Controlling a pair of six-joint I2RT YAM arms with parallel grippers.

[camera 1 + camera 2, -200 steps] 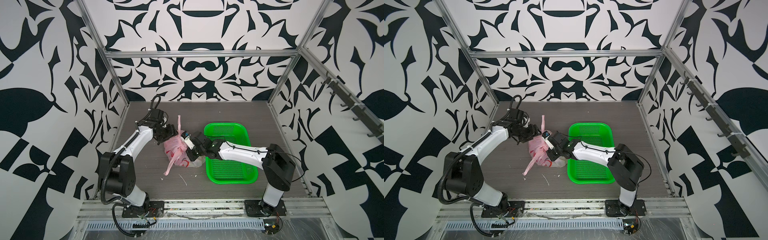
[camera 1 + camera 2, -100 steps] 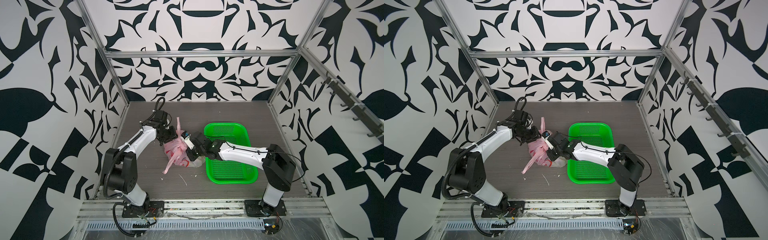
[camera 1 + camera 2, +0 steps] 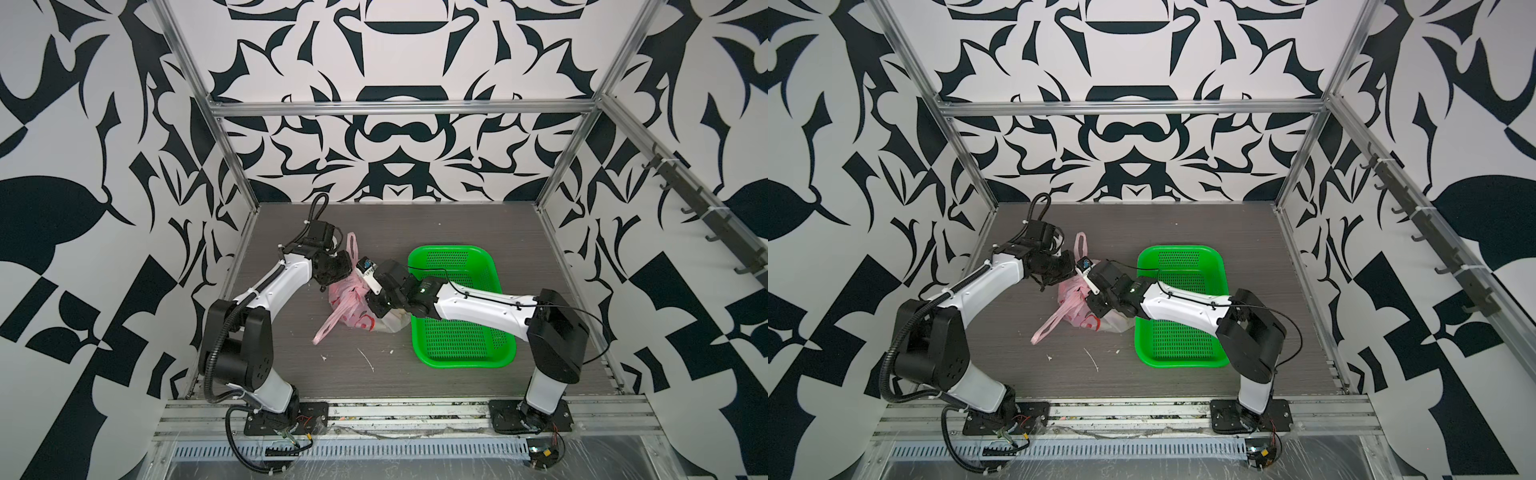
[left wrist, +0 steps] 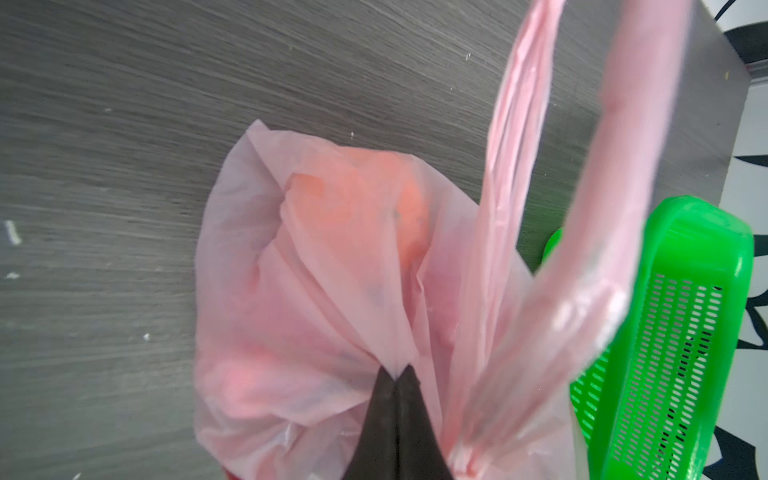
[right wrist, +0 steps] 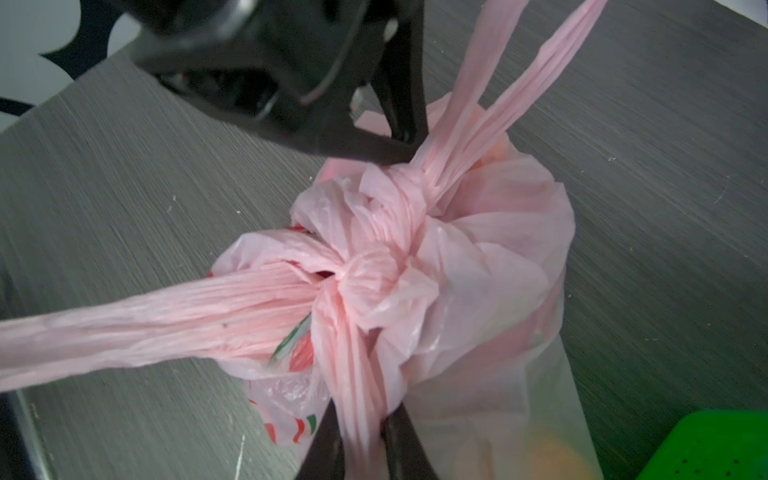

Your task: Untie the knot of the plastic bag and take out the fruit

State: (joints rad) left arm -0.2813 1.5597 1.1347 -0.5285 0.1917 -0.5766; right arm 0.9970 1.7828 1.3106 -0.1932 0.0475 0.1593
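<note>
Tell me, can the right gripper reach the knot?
Probably yes: the knot sits uncovered just ahead of the right gripper; the left gripper pinches the plastic bag beyond it.

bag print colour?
The print is red with bits of green, on the pink bag; clearest in the right wrist view.

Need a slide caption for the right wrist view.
Left gripper pinches the plastic bag beside the tied knot; one handle strand runs between the jaws of the right gripper.
</note>
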